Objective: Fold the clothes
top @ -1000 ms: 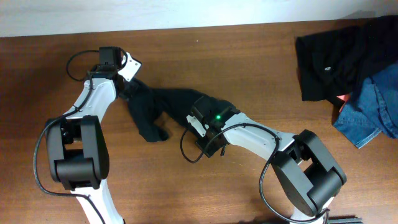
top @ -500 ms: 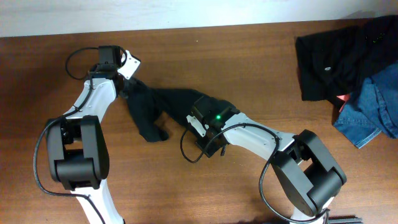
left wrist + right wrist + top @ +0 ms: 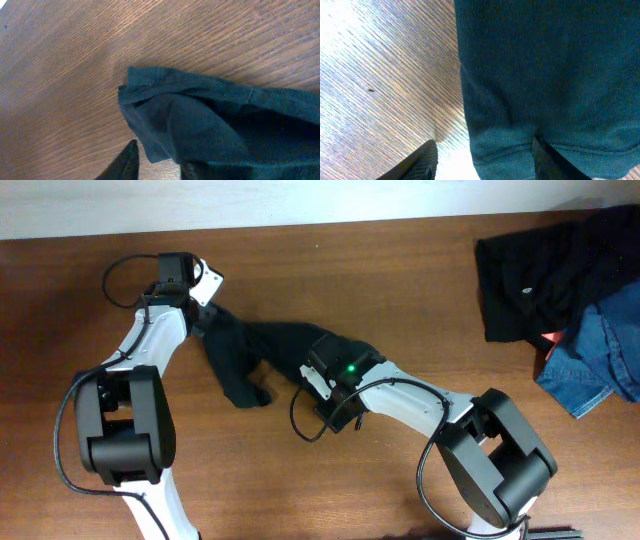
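Wooden table (image 3: 400,270) | black T-shirt (image 3: 250,350) unmoved | left tool (image 3: 203,318) shifted slightly

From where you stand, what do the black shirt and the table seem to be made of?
The black T-shirt: soft thin knit, probably cotton or a blend, matte; fine ribbing and a stitched hem show close up. The table: wood or wood-look veneer, with brown streaky grain and a slight sheen.
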Controlling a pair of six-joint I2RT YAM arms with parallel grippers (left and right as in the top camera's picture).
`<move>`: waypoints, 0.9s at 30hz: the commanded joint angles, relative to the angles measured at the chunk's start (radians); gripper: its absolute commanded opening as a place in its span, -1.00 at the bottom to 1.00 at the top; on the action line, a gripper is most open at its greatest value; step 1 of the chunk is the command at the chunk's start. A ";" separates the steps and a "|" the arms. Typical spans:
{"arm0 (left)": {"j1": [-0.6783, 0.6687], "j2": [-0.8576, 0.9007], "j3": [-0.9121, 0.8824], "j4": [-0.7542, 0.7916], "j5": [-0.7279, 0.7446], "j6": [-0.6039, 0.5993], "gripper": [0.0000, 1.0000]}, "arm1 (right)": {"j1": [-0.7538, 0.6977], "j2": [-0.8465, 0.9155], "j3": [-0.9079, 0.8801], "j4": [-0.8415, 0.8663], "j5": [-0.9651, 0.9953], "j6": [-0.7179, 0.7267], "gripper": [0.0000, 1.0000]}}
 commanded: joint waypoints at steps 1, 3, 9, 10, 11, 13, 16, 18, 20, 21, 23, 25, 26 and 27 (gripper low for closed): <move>0.008 0.022 0.016 0.004 0.016 -0.006 -0.36 | 0.005 0.019 -0.011 0.000 -0.003 0.002 0.10; 0.010 0.028 0.016 0.007 0.022 -0.006 -0.36 | 0.005 0.019 -0.011 -0.001 -0.003 0.002 0.10; 0.010 0.051 0.016 0.009 0.021 -0.006 -0.36 | 0.005 0.019 -0.011 -0.002 -0.002 0.002 0.10; 0.010 0.053 0.016 0.008 0.021 -0.006 -0.36 | 0.005 0.019 -0.011 0.000 -0.002 0.002 0.10; 0.010 0.056 0.016 0.008 0.021 -0.006 -0.36 | 0.005 0.019 -0.011 0.000 -0.002 0.002 0.10; 0.010 0.056 0.016 0.010 0.021 -0.006 -0.36 | 0.005 0.019 -0.011 0.000 -0.002 0.002 0.10; 0.010 0.056 0.016 0.011 -0.018 -0.006 -0.47 | 0.005 0.019 -0.011 0.000 -0.002 0.002 0.09; 0.010 0.056 0.016 0.013 -0.051 -0.006 -0.57 | 0.005 0.019 -0.011 0.000 -0.002 0.002 0.09; 0.010 0.056 0.016 0.013 -0.076 -0.006 -0.71 | 0.005 0.019 -0.011 0.000 -0.003 0.002 0.08; 0.010 0.056 0.016 0.013 -0.084 -0.006 -0.76 | 0.005 0.019 -0.011 -0.001 -0.003 0.002 0.07; 0.010 0.056 0.016 0.013 -0.088 -0.006 -0.94 | 0.005 0.019 -0.011 0.000 -0.006 0.002 0.06; 0.009 0.055 0.018 0.013 -0.088 -0.006 -0.98 | 0.005 0.019 -0.011 0.002 -0.006 0.002 -0.01; 0.007 0.053 0.018 0.013 -0.088 -0.006 -0.98 | 0.005 0.019 -0.011 0.003 -0.006 0.002 -0.04; 0.005 0.047 0.019 0.013 -0.088 -0.006 -0.99 | 0.005 0.019 -0.011 0.004 -0.005 0.002 -0.09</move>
